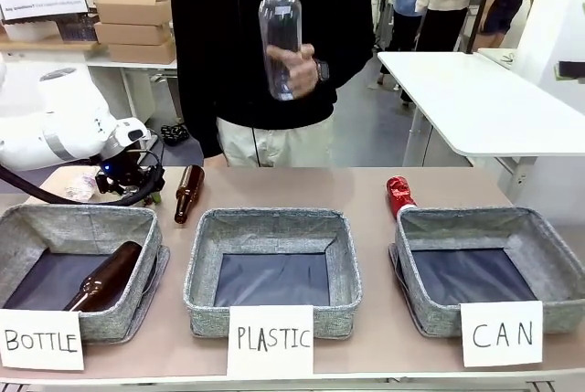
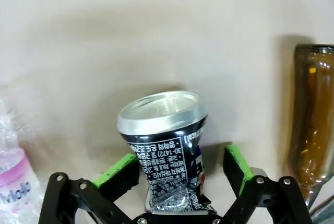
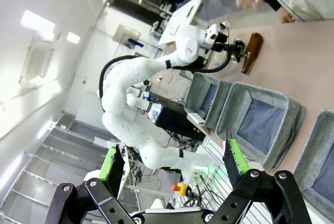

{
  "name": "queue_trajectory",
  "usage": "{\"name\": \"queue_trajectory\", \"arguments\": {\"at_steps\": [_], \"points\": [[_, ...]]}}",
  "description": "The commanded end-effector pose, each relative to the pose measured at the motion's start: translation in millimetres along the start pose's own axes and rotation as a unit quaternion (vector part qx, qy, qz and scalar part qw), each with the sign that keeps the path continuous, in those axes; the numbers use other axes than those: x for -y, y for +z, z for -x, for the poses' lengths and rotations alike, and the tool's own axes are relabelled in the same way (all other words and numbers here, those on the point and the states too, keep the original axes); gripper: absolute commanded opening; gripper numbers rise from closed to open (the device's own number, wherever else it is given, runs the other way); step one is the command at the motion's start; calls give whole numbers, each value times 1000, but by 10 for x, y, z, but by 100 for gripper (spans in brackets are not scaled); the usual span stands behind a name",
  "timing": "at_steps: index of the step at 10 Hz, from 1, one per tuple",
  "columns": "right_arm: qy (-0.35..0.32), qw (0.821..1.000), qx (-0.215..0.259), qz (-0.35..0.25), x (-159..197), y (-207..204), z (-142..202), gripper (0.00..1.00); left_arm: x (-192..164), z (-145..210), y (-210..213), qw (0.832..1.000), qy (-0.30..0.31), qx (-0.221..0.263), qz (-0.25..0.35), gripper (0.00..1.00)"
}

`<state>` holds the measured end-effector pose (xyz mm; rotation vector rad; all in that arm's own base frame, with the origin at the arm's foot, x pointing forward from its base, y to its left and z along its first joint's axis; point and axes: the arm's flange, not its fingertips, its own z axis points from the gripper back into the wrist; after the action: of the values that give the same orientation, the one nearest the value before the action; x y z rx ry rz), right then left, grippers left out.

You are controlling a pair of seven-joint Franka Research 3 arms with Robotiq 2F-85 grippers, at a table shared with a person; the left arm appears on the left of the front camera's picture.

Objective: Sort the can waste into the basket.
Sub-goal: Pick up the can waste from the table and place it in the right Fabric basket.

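In the left wrist view the printed can lies on its side on the table between the two green pads. Its near end is dented and hidden behind the base of the fingers. The left gripper is spread wide around the can, with a clear gap at one pad, so it does not hold the can yet. At one edge of this view a brown bottle is cut off, and at the other edge only a part of a crumpled plastic bottle with a pink label is visible. From the front, the left gripper is low over the far left of the table and covers this can. The right gripper is fully open, has nothing between its pads, and points toward the room. The BOTTLE basket contains one brown bottle, partly hidden by the near wall. The PLASTIC basket and the CAN basket show their dark blue floors. The red can lies on the table just beside the far left corner of the CAN basket, outside it. Above the table, a person's hand holds a clear plastic bottle.
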<state>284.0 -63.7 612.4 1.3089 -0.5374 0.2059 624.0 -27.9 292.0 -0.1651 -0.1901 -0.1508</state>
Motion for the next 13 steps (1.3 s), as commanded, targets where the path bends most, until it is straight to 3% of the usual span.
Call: {"name": "queue_trajectory", "arguments": {"at_steps": [1, 3, 4, 5, 6, 9, 11, 13], "points": [[13, 1000, 6, -12, -13, -4, -29, 100, -47, 18, -60, 1000, -3, -20, -11, 0], [13, 1000, 6, -12, -13, -4, -29, 100, -42, 11, -57, 1000, -6, -22, -15, 0], [13, 1000, 6, -12, -13, -4, -29, 100, -44, 16, -53, 1000, -6, -21, -16, 15], [13, 1000, 6, -12, -13, -4, -29, 100, -39, 23, -45, 1000, -7, -21, -17, 4], [13, 1000, 6, -12, -13, -4, -29, 100, -39, 25, -29, 1000, -7, -22, -18, 0], [13, 1000, 6, -12, -13, -4, -29, 100, -14, -3, 163, 1000, -13, -11, -9, 0], [13, 1000, 6, -12, -13, -4, -29, 100, 81, 44, 1055, 997, -43, 61, 12, 0], [13, 1000, 6, -12, -13, -4, -29, 100, 272, 466, 2144, 987, -110, 114, 42, 0]]}}
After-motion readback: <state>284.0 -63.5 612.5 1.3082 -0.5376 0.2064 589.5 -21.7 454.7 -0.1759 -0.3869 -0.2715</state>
